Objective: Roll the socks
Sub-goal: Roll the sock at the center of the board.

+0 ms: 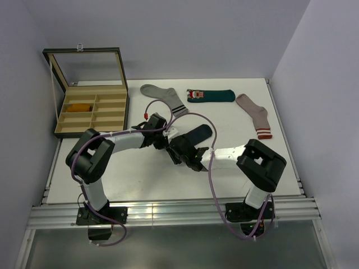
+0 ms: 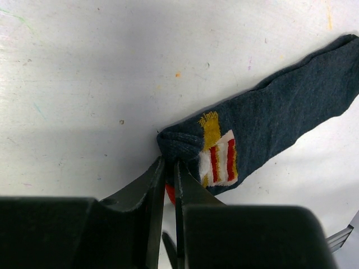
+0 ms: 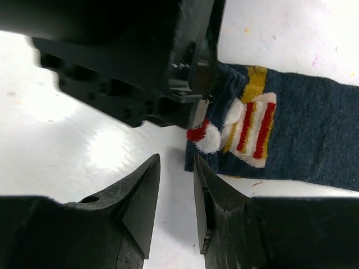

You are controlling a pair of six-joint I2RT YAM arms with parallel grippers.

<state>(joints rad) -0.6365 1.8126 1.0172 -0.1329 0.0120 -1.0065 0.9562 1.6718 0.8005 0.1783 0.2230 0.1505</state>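
The navy sock (image 1: 197,134) lies flat on the white table (image 1: 140,179), to the right of the open wooden box (image 1: 90,133) and nearer the arms than the box is. The end of it that points toward the box is bunched into a small fold, and a red, white and yellow Christmas figure sits just beside that fold.

The left claw (image 2: 169,168) is narrowed to a slit and pinches the edge of the fold, with a bit of red cloth showing between its fingers. The right claw (image 3: 175,168) stands just beside the same end, on the side away from the box. Its jaws are a little apart, with a corner of the navy sock showing between them.

The teal sock (image 1: 210,95) lies right of the box along the far side of the table. The grey sock (image 1: 162,95) lies between it and the box. The pink sock (image 1: 255,115) lies farthest from the box. The mustard sock (image 1: 81,106) sits inside the box, in a left-hand compartment.
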